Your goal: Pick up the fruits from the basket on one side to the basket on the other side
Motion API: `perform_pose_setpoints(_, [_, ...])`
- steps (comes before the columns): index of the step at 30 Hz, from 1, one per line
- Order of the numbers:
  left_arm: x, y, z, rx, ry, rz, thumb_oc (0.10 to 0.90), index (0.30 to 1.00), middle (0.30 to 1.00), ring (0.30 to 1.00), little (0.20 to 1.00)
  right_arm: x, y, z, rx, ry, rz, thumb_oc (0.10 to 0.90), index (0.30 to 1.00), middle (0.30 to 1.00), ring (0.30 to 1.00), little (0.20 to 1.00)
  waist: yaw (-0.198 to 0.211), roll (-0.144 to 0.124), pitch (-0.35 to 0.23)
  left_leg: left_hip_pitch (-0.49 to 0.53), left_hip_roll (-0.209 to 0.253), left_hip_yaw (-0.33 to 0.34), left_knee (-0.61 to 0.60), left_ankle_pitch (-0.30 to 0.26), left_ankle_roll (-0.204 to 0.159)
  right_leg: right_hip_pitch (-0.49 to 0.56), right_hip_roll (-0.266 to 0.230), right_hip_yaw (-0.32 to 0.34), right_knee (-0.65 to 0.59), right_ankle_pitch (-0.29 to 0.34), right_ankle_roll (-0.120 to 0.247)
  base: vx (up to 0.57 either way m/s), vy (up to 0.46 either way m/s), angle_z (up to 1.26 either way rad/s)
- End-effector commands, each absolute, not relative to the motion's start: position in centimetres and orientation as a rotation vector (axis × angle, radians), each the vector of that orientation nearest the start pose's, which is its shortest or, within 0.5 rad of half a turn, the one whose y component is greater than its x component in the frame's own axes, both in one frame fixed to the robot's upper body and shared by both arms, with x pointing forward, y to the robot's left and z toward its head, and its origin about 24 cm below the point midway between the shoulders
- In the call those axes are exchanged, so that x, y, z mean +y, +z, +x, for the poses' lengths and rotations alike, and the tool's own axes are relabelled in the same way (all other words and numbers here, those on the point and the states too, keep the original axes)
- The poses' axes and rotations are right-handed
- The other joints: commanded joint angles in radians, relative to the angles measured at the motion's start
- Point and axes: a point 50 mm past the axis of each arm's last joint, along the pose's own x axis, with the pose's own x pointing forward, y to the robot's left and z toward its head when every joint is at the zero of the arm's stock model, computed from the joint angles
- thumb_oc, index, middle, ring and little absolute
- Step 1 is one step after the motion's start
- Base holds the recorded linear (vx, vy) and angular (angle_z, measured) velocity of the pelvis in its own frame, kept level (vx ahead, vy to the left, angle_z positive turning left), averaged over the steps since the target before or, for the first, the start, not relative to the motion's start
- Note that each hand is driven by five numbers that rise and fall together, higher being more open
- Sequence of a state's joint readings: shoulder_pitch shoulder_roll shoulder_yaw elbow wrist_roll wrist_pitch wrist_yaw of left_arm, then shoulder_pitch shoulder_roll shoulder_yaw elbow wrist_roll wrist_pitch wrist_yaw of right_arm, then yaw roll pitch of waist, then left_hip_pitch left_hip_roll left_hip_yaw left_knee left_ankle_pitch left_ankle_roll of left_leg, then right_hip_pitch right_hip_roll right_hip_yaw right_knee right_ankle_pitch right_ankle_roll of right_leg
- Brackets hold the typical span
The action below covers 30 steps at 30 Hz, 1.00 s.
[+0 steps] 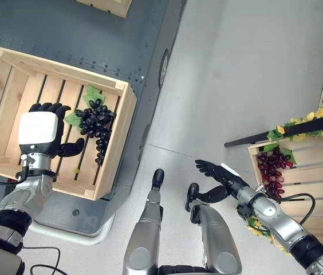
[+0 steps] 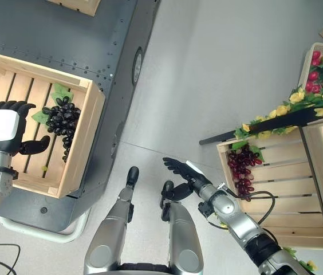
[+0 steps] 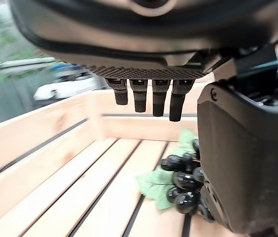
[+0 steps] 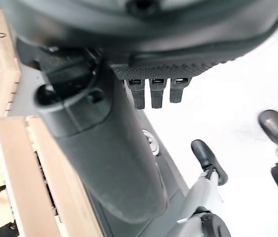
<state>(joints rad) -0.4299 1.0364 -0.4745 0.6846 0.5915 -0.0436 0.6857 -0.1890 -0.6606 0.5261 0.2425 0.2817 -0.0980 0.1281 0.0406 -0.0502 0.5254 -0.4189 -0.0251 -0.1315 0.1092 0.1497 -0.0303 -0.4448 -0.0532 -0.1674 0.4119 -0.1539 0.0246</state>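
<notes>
A: Largest first. The left crate (image 1: 117,133) fills the left of the frame on a dark platform (image 1: 81,28); the right crate (image 1: 316,172) sits at the right edge.

B: And the fruit?

A: Black grapes (image 1: 95,125) with green leaves lie on the left crate's slats, near its right wall. Red grapes (image 1: 273,166) lie in the right crate.

B: How would a bunch handle?

A: Probably light and lumpy, berries loose on a stem. A hold around the thick top by the leaves looks safest.

B: The hands?

A: The left hand (image 1: 38,134) hovers in the crate just beside the black grapes, fingers straight, thumb out, empty. The right hand (image 1: 216,172) hangs over the floor, spread wide, empty.
</notes>
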Motion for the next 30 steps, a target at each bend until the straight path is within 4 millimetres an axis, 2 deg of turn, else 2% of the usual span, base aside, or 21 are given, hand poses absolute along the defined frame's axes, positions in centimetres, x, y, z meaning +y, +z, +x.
perform_pose_setpoints(1, [36.3,16.8,29.7,-0.332,0.581,1.866,0.800,0.900,0.900,0.900,0.900,-17.8,3.8,25.5,0.058,0.574,-0.463,0.800,0.900,0.900,0.900,0.900,-0.032,0.009,-0.005,-0.049,-0.046,0.087,0.179,-0.158,0.022,0.008,0.057,0.022,-0.033,0.027,-0.007,0.00,0.047,-0.05])
perform_pose_setpoints(9, [35.5,17.5,30.3,-0.426,0.625,1.911,0.800,0.900,0.900,0.900,0.900,-17.7,3.6,25.6,0.063,0.562,-0.475,0.800,0.900,0.900,0.900,0.900,-0.043,0.017,-0.005,-0.101,-0.042,0.100,0.205,-0.157,0.014,-0.026,0.060,0.025,-0.007,0.008,-0.013,0.00,0.019,-0.04])
perform_pose_setpoints(17, [35.7,18.1,30.7,-0.428,0.675,1.955,0.800,0.900,0.900,0.900,0.900,-17.4,3.8,25.9,0.060,0.554,-0.474,0.800,0.900,0.900,0.900,0.900,-0.049,0.009,-0.005,-0.130,-0.040,0.110,0.213,-0.154,0.014,-0.057,0.063,0.028,0.007,0.005,-0.013,0.00,0.004,-0.01])
perform_pose_setpoints(25, [35.7,19.0,31.4,-0.407,0.610,2.055,0.800,0.900,0.900,0.900,0.900,-17.4,3.9,26.1,0.053,0.549,-0.475,0.800,0.900,0.900,0.900,0.900,-0.054,-0.001,-0.005,-0.149,-0.037,0.117,0.223,-0.155,0.013,-0.070,0.066,0.025,0.010,0.005,-0.012,0.00,0.000,0.00])
perform_pose_setpoints(30, [35.6,19.7,31.6,-0.422,0.595,2.113,0.800,0.900,0.900,0.900,0.900,-17.4,4.2,26.3,0.049,0.540,-0.475,0.800,0.900,0.900,0.900,0.900,-0.055,0.001,-0.005,-0.160,-0.041,0.123,0.230,-0.157,0.014,-0.078,0.062,0.025,0.010,0.008,-0.010,0.00,0.013,0.00])
